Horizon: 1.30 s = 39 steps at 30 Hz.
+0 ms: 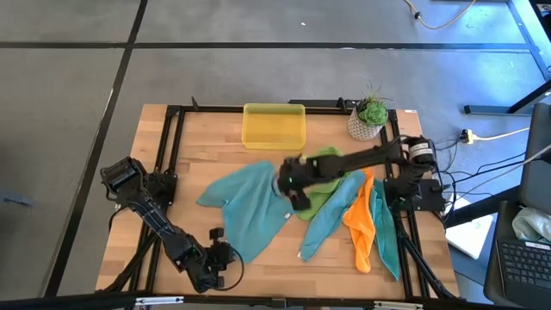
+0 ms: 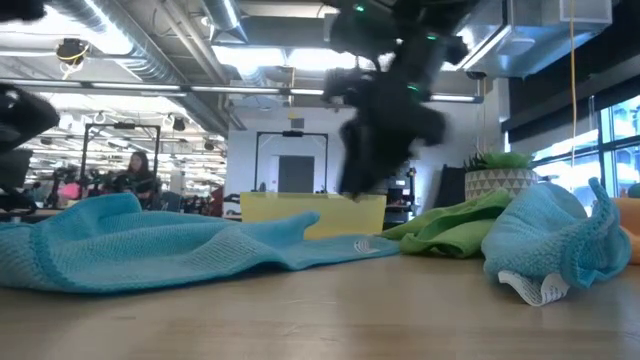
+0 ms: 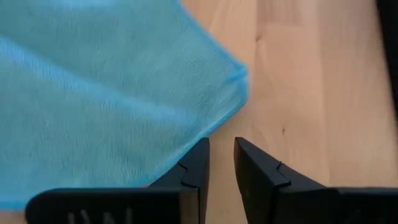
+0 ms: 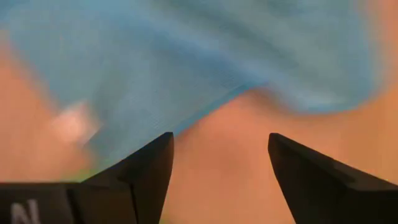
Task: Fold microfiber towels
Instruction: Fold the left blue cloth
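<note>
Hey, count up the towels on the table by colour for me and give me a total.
Teal/light blue towels: 3 (the big spread one, one beside the orange, one at the right edge)
Lime green towel: 1
Orange towel: 1
Total: 5 towels

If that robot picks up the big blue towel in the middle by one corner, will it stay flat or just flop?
It will probably flop: the blue towel already lies rumpled and draped on the table, holding no shape. It looks thin and likely light. Pushed, it would likely bunch up rather than slide whole. The right gripper hangs open over its edge; the left gripper sits near its lower corner.
</note>
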Each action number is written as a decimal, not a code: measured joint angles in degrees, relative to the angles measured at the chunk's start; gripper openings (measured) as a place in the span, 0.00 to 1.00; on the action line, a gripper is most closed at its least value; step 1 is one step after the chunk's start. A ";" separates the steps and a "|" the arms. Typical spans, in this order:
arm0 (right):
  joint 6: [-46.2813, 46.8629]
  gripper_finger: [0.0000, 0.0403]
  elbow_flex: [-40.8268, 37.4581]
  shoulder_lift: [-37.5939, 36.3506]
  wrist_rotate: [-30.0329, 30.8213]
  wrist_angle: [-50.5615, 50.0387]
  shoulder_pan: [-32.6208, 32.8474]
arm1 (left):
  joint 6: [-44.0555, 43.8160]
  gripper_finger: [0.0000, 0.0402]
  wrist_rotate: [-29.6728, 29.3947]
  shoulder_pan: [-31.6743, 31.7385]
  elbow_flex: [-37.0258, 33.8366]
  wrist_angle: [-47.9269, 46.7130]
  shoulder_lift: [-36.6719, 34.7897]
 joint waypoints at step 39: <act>2.86 0.53 -13.16 0.39 7.59 16.90 12.74 | 24.58 0.35 7.89 5.75 1.41 3.54 0.00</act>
